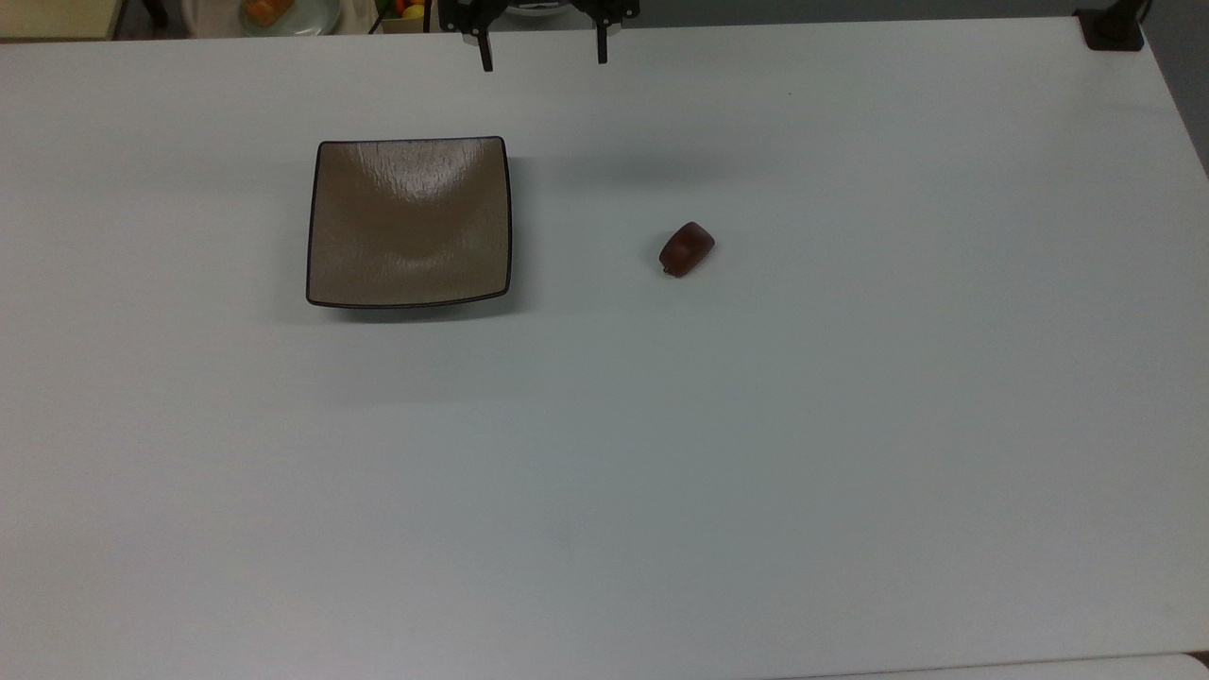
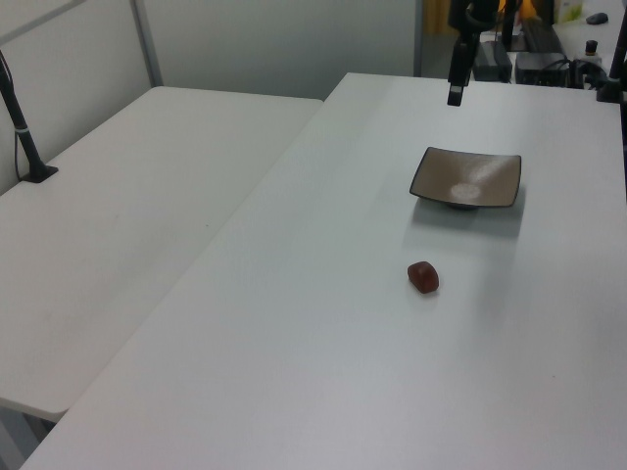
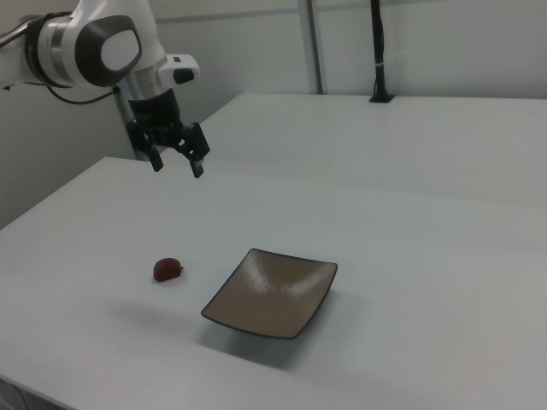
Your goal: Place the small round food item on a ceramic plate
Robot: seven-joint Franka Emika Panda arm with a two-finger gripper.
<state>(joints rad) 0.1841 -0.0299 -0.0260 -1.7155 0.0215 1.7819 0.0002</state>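
Top view gives me the small round food item lying alone on the white table, a dark reddish-brown lump resting on bare surface; it sits below my gripper in the top view and off to the top view's right of it, well apart from the fingers and not touching them. From the right view I see the same lump on the table beneath the gripper, which hangs in the air above it with clear space between; the two black fingers are spread wide and hold nothing.

The ceramic plate lies below the gripper in the top view too, but to the top view's left of it; it is square, glossy brown-taupe with a thin dark rim and upturned edges, and its dish is bare. In the right view the plate sits to the right view's right of the lump, near it yet apart. From the left view I see the plate just under the gripper, and the lump nearer the camera than both. A second white table adjoins on the left view's left.
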